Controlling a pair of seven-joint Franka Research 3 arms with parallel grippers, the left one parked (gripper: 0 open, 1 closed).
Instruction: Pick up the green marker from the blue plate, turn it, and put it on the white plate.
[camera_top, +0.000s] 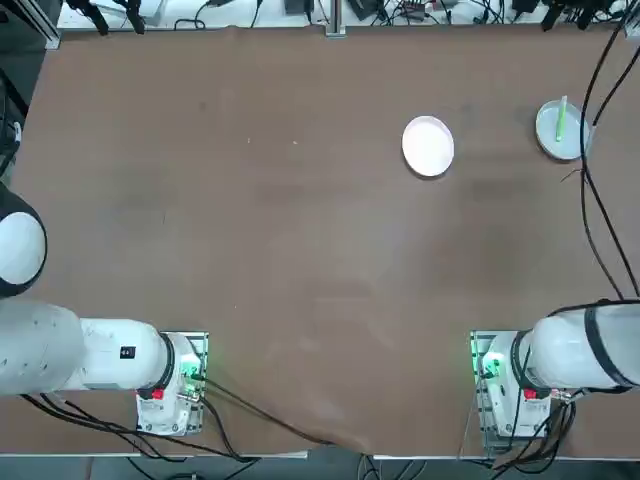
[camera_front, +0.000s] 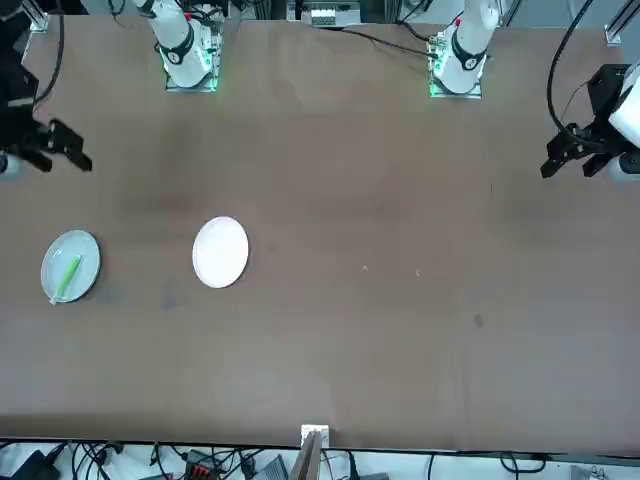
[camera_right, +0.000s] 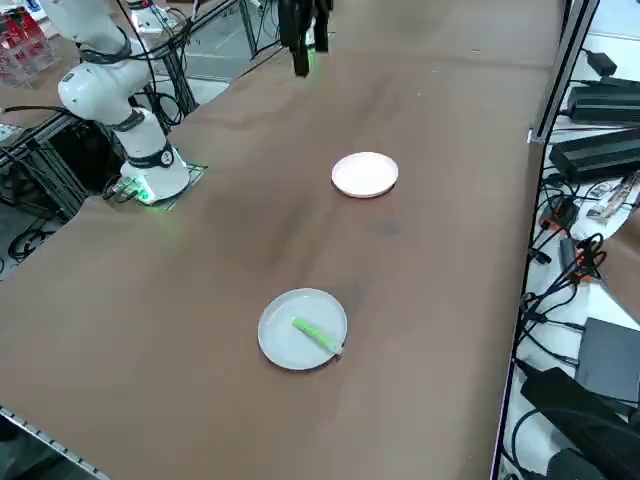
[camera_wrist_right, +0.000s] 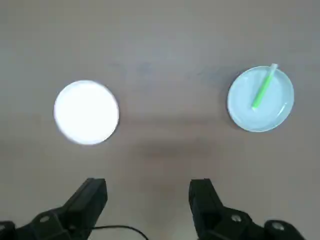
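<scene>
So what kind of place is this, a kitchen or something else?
Most likely a robotics lab, not a kitchen: two robot arms are bolted to a big brown table, loose cables and power bricks run along its edges, and only a white plate and blue plate sit on it.

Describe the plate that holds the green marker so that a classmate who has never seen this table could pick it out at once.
On the brown table lie two small round plates, both far from the arms' bases. The blue plate is the one nearer the table's right edge in the top view. Unlike the bare white plate, it is duller grey-blue and carries the green marker.
</scene>
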